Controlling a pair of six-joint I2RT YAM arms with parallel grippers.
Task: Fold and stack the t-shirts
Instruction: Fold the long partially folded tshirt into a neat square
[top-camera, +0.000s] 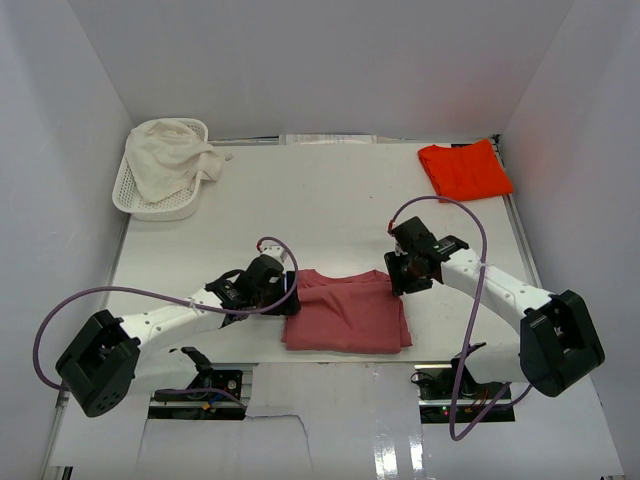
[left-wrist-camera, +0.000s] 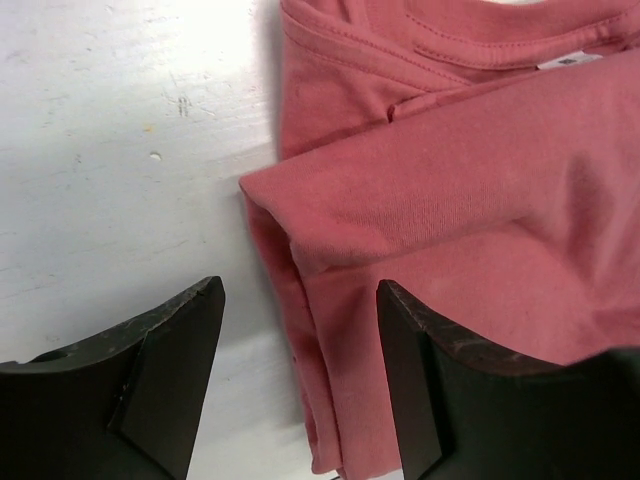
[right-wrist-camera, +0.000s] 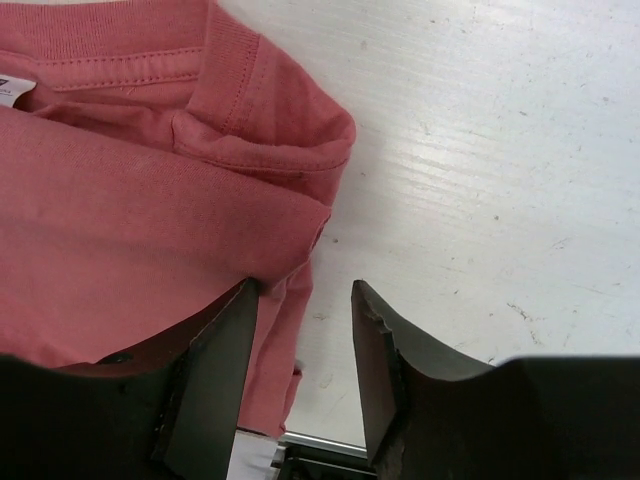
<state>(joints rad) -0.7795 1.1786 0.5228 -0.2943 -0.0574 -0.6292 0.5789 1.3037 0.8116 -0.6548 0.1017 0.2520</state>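
Note:
The dusty rose-red t-shirt lies folded into a rectangle at the near middle of the table. My left gripper is open over its left edge; in the left wrist view the shirt lies under the gripper, one finger over table, one over cloth. My right gripper is open over the shirt's upper right corner; in the right wrist view the shirt lies under the gripper. The bright orange-red t-shirt lies folded at the far right.
A white lattice basket at the far left holds a crumpled cream cloth. White walls enclose the table on three sides. A metal rail runs along the near table edge.

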